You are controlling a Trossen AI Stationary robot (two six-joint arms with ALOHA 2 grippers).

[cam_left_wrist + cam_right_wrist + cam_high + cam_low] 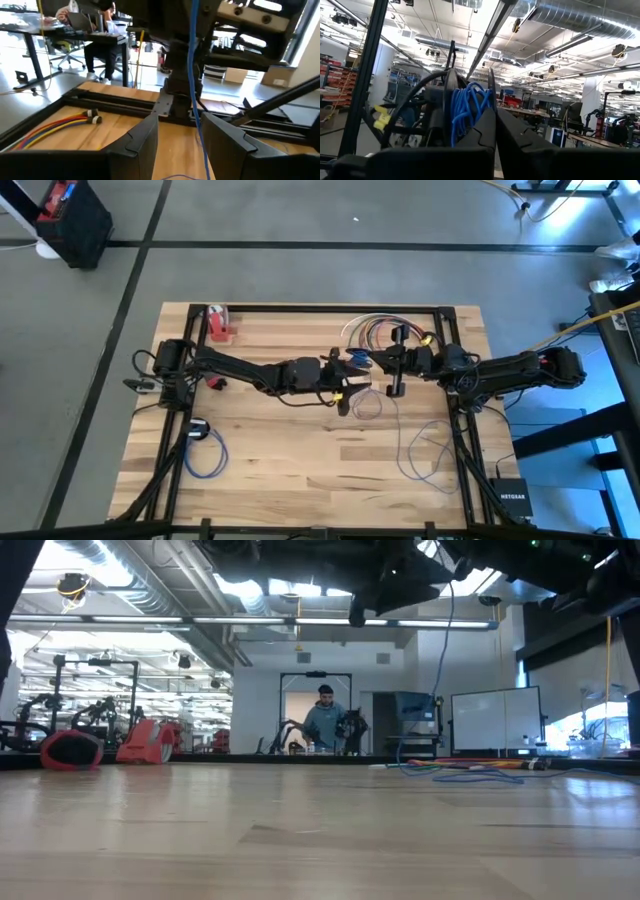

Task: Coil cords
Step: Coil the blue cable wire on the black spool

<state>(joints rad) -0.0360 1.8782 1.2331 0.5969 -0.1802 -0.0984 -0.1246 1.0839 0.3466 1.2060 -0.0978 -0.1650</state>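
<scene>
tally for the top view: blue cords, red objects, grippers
blue cords: 2, one at the table's left, one at its right
red objects: 2
grippers: 2, left gripper, right gripper
total: 6

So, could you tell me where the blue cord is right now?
The blue cord is wound on a black spool held by the shut right gripper, mid-table in the high view, its tail trailing down beside the left gripper.

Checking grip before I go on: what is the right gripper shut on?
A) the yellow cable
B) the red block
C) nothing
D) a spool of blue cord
D: in the right wrist view the right gripper has its fingers closed on the rim of a black spool wound with loops of the blue cord.
</scene>
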